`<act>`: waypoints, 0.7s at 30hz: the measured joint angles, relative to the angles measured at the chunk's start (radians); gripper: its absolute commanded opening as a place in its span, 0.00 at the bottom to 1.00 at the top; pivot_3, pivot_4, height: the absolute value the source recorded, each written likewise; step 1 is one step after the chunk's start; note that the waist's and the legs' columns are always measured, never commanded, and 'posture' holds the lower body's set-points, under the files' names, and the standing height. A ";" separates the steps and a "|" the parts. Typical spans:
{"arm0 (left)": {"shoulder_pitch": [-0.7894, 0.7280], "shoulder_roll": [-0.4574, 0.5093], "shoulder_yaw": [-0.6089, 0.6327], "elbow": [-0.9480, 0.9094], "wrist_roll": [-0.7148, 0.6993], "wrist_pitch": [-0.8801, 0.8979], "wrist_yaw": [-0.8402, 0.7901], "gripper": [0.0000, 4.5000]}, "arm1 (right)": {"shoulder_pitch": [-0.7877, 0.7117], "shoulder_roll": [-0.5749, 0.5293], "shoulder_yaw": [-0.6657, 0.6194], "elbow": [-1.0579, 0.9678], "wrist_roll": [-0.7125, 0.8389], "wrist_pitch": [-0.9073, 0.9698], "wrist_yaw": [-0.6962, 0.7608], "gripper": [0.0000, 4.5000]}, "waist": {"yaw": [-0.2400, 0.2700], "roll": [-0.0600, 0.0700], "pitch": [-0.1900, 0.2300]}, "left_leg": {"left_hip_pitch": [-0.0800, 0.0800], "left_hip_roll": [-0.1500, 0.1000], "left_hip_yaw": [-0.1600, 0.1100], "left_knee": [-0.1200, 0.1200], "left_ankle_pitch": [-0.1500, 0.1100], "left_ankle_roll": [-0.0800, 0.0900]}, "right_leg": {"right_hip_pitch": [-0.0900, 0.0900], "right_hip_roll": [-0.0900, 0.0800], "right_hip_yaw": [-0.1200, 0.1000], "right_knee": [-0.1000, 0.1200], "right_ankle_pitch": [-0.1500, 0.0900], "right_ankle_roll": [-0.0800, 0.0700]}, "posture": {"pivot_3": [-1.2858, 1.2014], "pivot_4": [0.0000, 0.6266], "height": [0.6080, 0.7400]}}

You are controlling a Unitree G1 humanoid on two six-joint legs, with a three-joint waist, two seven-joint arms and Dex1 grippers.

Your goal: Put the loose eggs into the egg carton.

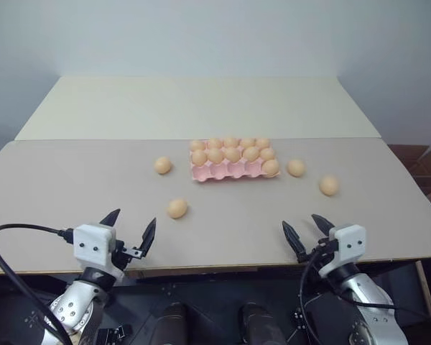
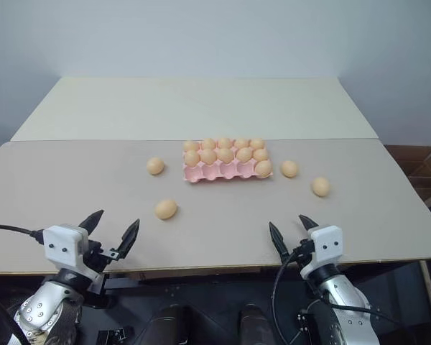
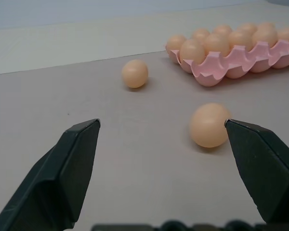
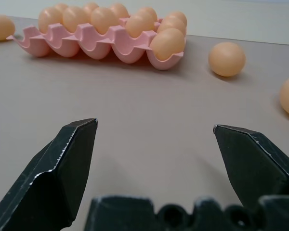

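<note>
The pink egg carton (image 1: pixel 223 172) lies mid-table, its back cups filled with eggs and most of its front row bare. Loose eggs lie around it: one to its left (image 1: pixel 163 165), one nearer my left side (image 1: pixel 177 208), and two to its right (image 1: pixel 296 168) (image 1: pixel 329 185). My left gripper (image 1: pixel 129 231) hovers open over the table's near edge, with the nearer egg (image 3: pixel 210 125) just ahead of its fingers. At the near right edge my right gripper (image 1: pixel 307 233) is open too, well short of the carton (image 4: pixel 91 43) and the right-hand eggs (image 4: pixel 226 58).
The tan table (image 1: pixel 72 194) runs wide around the carton. A second, paler table (image 1: pixel 201 108) adjoins it behind. A brown cardboard box (image 1: pixel 420 164) sits on the floor at the far right.
</note>
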State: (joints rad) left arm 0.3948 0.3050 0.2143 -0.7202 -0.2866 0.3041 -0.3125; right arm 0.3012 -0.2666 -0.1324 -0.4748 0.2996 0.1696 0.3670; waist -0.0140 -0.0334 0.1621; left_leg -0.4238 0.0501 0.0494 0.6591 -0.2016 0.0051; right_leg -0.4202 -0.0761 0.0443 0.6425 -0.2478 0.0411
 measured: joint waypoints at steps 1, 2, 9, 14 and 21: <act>-0.009 0.011 0.001 0.003 -0.009 0.003 -0.009 1.00 | 0.000 -0.001 0.001 -0.014 0.002 0.014 -0.001 1.00 | 0.000 0.000 0.000 | 0.000 0.000 0.000 0.000 0.000 0.000 | 0.000 0.000 0.000 0.000 0.000 0.000 | 0.52 0.24 1.00; -0.019 0.022 0.004 0.008 -0.019 0.003 -0.021 1.00 | 0.001 -0.002 0.003 -0.031 0.006 0.027 -0.003 1.00 | 0.000 0.000 0.000 | 0.000 0.000 0.000 0.000 0.000 0.000 | 0.000 0.000 0.000 0.000 0.000 0.000 | 0.52 0.24 1.00; -0.066 0.072 0.032 0.056 -0.067 0.012 -0.061 1.00 | 0.037 0.003 0.016 -0.129 0.008 0.053 -0.021 1.00 | -0.001 0.001 0.000 | 0.000 0.000 0.000 0.000 0.000 0.000 | 0.000 0.000 0.000 0.000 0.000 -0.001 | 0.52 0.24 1.00; -0.073 0.124 0.044 0.031 -0.117 0.026 -0.116 1.00 | 0.035 0.006 0.045 -0.121 -0.023 0.032 -0.020 1.00 | -0.001 0.001 0.000 | 0.000 0.001 0.001 0.000 0.000 0.000 | -0.001 0.000 0.000 0.000 0.000 0.000 | 0.52 0.24 1.00; -0.255 0.270 0.032 0.042 -0.218 0.094 -0.236 1.00 | -0.018 0.051 0.050 -0.099 -0.082 0.045 -0.118 1.00 | 0.002 0.001 -0.001 | 0.000 0.000 0.001 0.000 0.000 0.000 | 0.000 0.000 -0.001 0.000 0.001 -0.001 | 0.52 0.24 1.00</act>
State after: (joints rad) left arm 0.1400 0.5746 0.2466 -0.6781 -0.5042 0.3978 -0.5486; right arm 0.2831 -0.2154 -0.0823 -0.5735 0.2173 0.2142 0.2491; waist -0.0116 -0.0327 0.1616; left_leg -0.4238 0.0502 0.0502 0.6592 -0.2017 0.0047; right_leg -0.4205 -0.0763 0.0437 0.6429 -0.2469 0.0397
